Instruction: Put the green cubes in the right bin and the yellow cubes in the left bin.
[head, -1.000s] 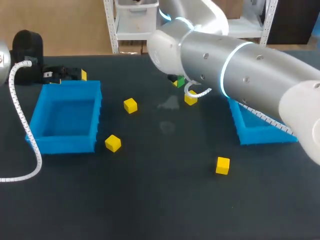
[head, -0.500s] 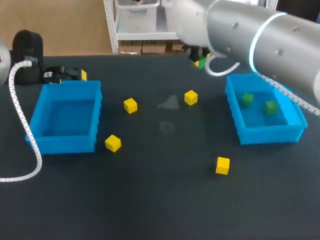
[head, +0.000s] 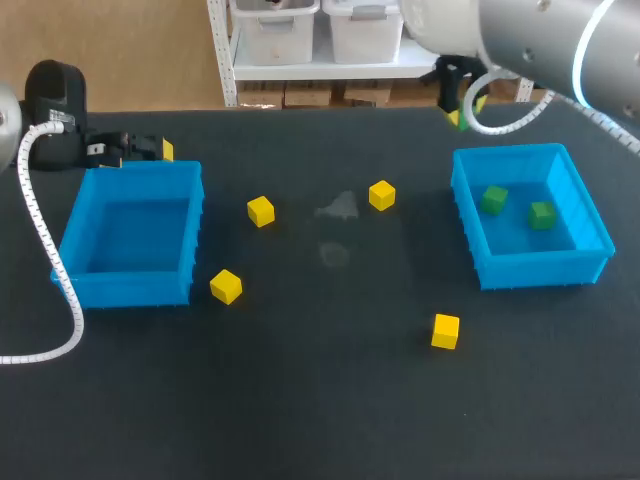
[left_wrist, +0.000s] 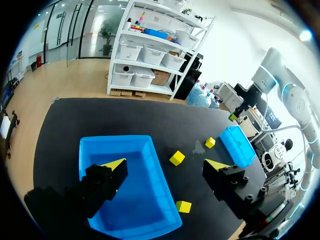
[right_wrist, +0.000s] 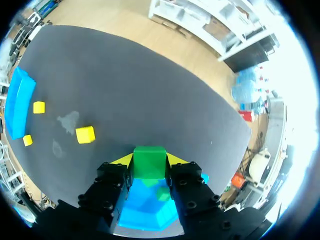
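Note:
My right gripper is shut on a green cube and hangs over the table just behind the right blue bin's far left corner. In the head view the right gripper is high at the back. Two green cubes lie in that bin. Several yellow cubes lie loose on the dark table: two mid-table, one by the left bin, one near the front. My left gripper is open and holds nothing, above the left bin's back edge.
A white coiled cable runs from my left arm down the left bin's outer side. A pale smudge marks the table between the two mid-table yellow cubes.
My right arm has swung from mid-table to the right and back, carrying the green cube to behind the right bin and uncovering it. The left arm has stayed still.

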